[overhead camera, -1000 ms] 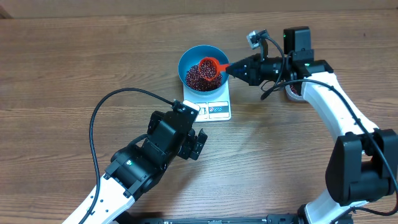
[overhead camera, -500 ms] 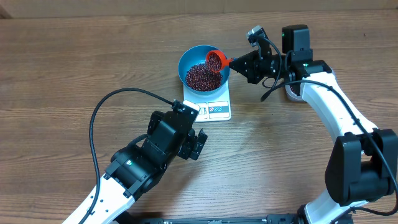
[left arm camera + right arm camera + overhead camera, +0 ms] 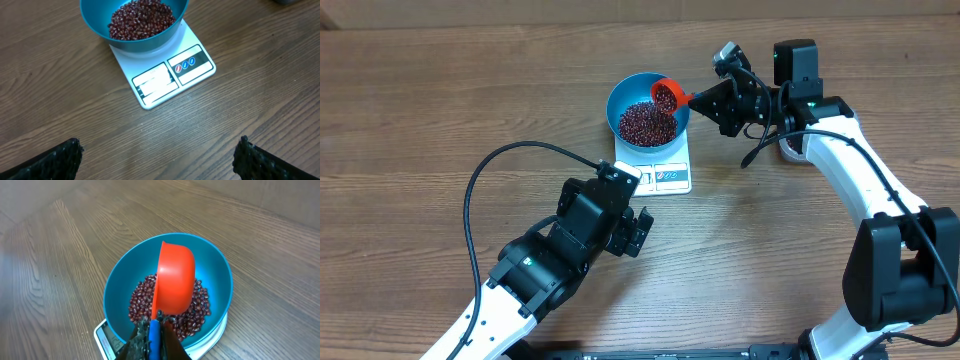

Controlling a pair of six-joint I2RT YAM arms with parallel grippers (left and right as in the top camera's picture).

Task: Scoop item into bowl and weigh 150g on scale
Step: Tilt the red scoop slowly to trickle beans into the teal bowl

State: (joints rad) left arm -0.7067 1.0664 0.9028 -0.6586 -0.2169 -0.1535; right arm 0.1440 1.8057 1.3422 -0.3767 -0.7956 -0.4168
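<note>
right pincer (image 3: 152, 330) clenched on red scoop (image 3: 175, 277) handle, tipped over bowl (image 3: 150, 44) on scale (image 3: 165, 75). left pincer (image 3: 157, 156) released. beans (image 3: 141, 19) heaped in bowl: loose, light, roll easily, so move by scoop only.

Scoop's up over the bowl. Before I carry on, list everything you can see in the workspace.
beans: many, dark red, heaped in the bowl
bowl: one, blue, sitting on the scale
scale: one, white, mid-table
scoop: one, orange-red, tilted over the bowl's right side
container: one, pale, mostly hidden under the right arm
table: one, brown wood
left gripper: open, empty, over bare table near the scale
right gripper: shut on the scoop's handle
</note>
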